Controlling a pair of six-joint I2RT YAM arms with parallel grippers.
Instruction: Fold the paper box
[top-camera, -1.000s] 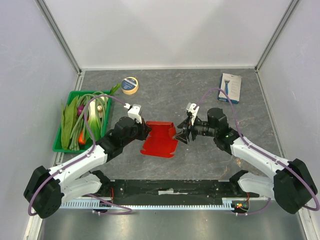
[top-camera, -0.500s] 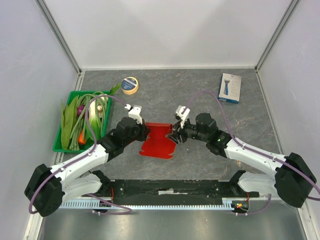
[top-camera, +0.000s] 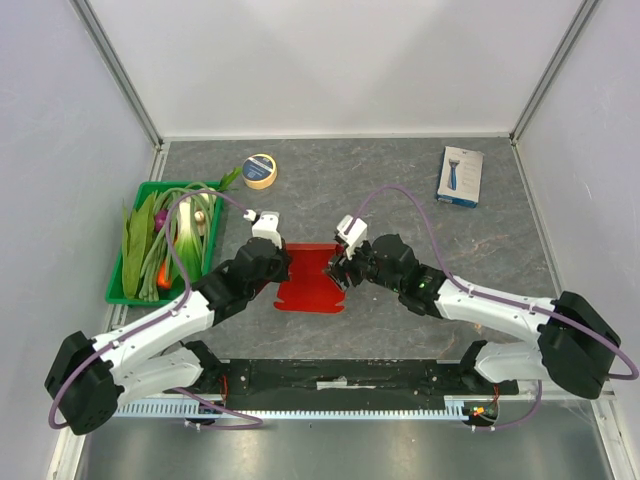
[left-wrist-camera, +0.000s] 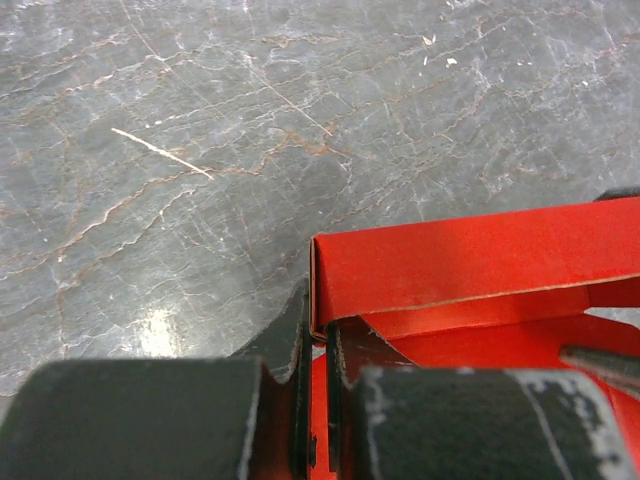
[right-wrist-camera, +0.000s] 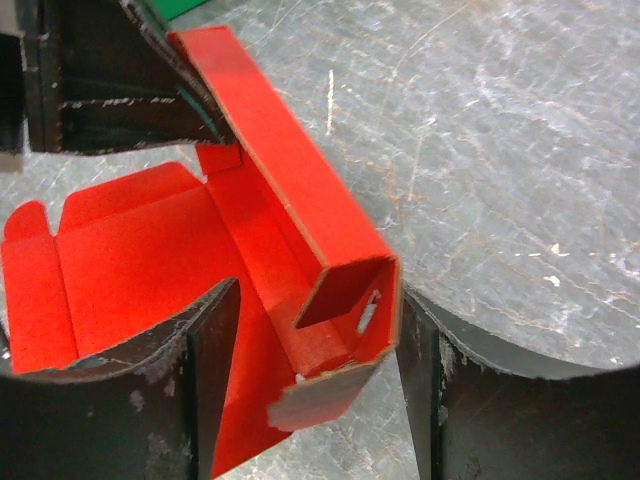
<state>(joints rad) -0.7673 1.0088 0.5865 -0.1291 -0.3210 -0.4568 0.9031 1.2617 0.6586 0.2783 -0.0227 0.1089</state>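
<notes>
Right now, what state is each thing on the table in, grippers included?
paper box: partly folded, one long wall raised, the rest open and flat.
left gripper: shut on the paper box's left end.
right gripper: open, jaws astride the raised wall's other end.
tape roll: lying flat.
retail box: closed, lying flat.
green tray: filled with vegetables.

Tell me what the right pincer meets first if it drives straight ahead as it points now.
The paper box: its raised wall stands between the open jaws of the right pincer, dead ahead. Past it, probably the left pincer, shut on the box's far end.
</notes>
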